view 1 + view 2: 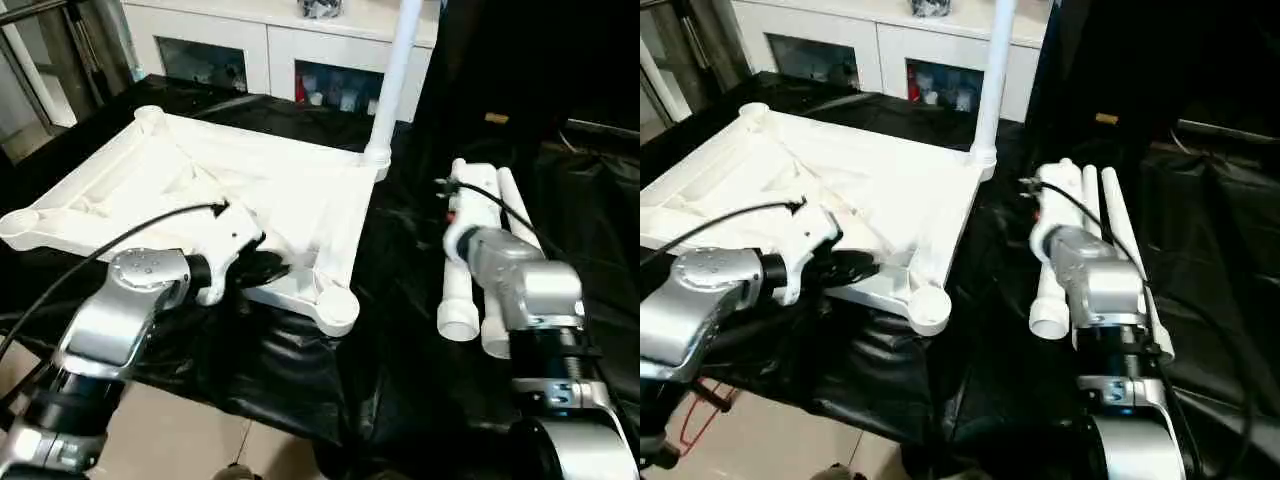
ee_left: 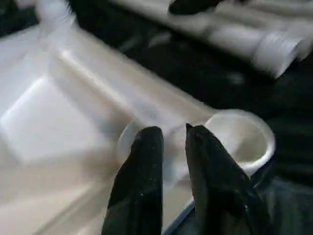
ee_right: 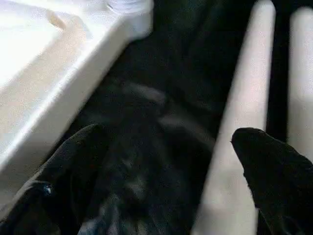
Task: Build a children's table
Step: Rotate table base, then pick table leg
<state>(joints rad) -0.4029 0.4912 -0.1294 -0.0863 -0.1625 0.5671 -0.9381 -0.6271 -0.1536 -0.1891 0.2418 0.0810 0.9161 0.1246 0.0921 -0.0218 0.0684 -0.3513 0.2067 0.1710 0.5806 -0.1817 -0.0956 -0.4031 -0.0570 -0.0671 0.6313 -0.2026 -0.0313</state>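
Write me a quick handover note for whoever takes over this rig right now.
Left pincer: fingers nearly together at the tabletop's near edge, beside the near-right corner socket; a real grip can't be confirmed.
Right pincer: open, holding nothing, hovering over the black cloth between the tabletop and the loose legs.
Tabletop lies underside up on the black cloth.
Done: one leg stands upright in the far-right corner socket.
Left: the loose legs lie side by side to the right, still to be fitted; the other visible corner sockets are empty.
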